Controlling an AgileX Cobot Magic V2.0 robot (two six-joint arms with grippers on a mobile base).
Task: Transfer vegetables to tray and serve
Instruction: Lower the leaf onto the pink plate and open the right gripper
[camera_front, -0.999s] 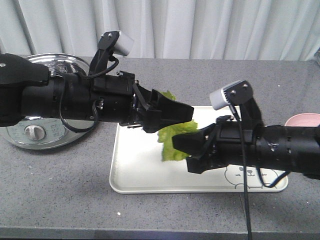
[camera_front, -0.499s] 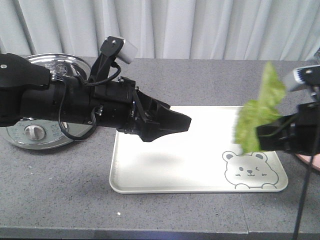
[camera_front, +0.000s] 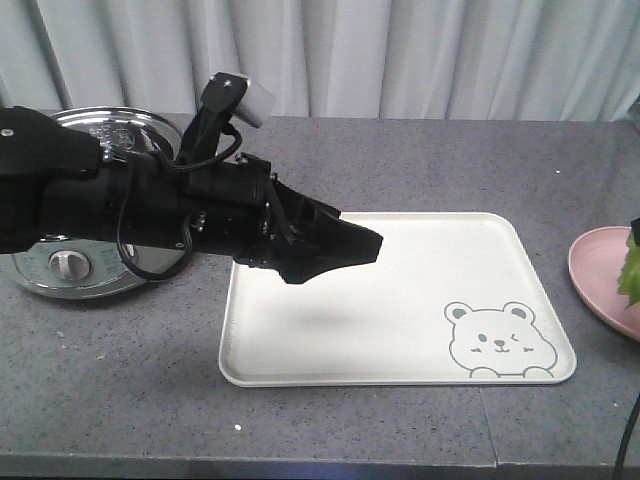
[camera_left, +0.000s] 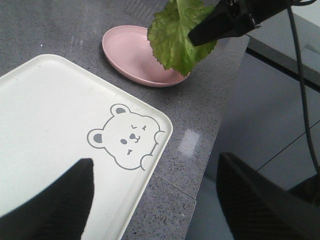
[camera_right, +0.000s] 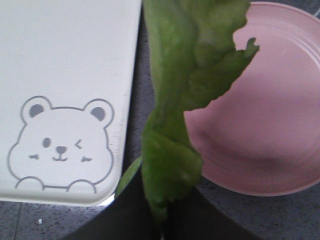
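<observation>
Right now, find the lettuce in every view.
Front: lettuce tip at the far right edge, by the pink plate.
Left wrist: top centre, hanging from the right gripper above the plate.
Right wrist: centre, running top to bottom.
Shared landmark: the plate.

A grey speckled countertop (camera_front: 420, 160) spans the scene; a cream tray (camera_front: 400, 300) with a winking bear in its near right corner lies flat at centre; a pink plate (camera_front: 598, 272) rests right of it, not touching; a round silver cooker (camera_front: 62, 268) stands at the left.
</observation>
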